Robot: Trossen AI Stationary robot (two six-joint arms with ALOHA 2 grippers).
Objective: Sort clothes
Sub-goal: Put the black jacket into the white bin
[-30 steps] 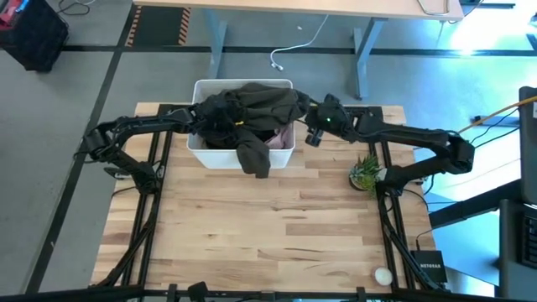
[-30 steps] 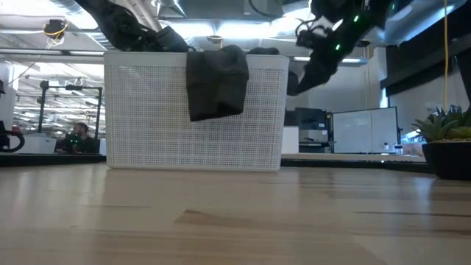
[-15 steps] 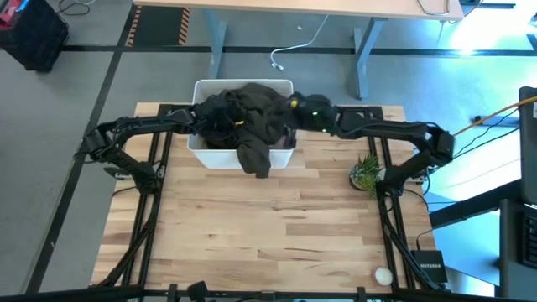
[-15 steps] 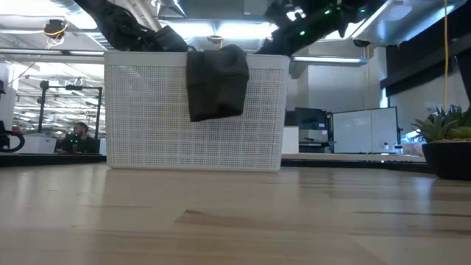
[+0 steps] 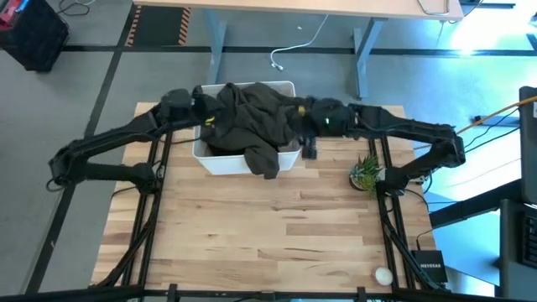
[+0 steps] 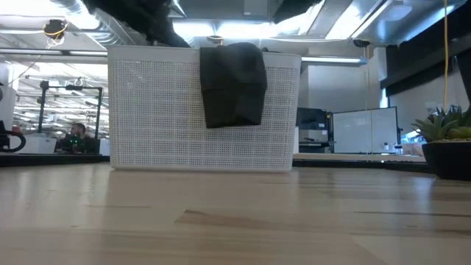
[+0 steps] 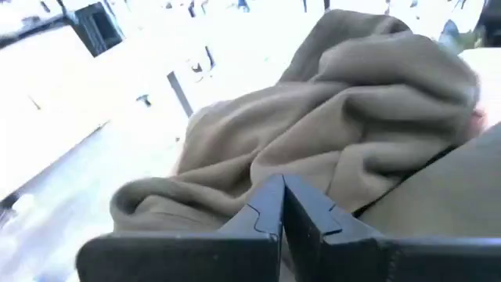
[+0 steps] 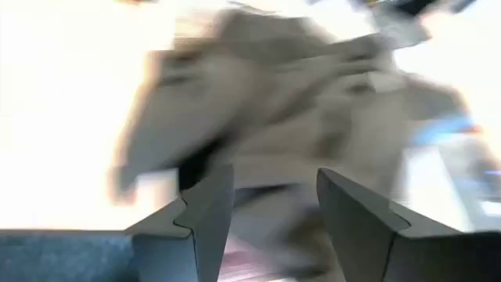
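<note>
A large dark olive-green garment (image 5: pixel 256 113) is heaped in the white bin (image 5: pixel 220 159) at the table's far middle. One flap (image 6: pixel 234 85) hangs over the bin's near wall. My left gripper (image 5: pixel 207 113) is at the heap's left side, shut on the cloth (image 7: pixel 344 117). My right gripper (image 5: pixel 300 113) is open over the heap's right side, with the blurred garment (image 8: pixel 266 102) beyond its fingers. The other clothes are hidden. My left gripper has its two fingers (image 7: pixel 270 207) closed together on a fold of the olive garment (image 7: pixel 235 200) at the heap's left side, coming from the table's left. The fingers hide the pinched spot, so I cannot tell one layer from several. The garment's bulk rests in the bin.
A small potted plant (image 5: pixel 366 174) stands at the table's right, and shows at the right edge of the low view (image 6: pixel 445 132). A white round object (image 5: pixel 383 274) and a black box (image 5: pixel 430 268) lie at the near right corner. Bare wood (image 5: pixel 268 226) lies in front of the bin.
My right gripper has gone toward the table's left, from beside the bin's right wall to over the garment heap. My left arm has stretched out and its gripper has risen. The bin has slid a little toward the near and right edges, and the heap has shifted with it.
</note>
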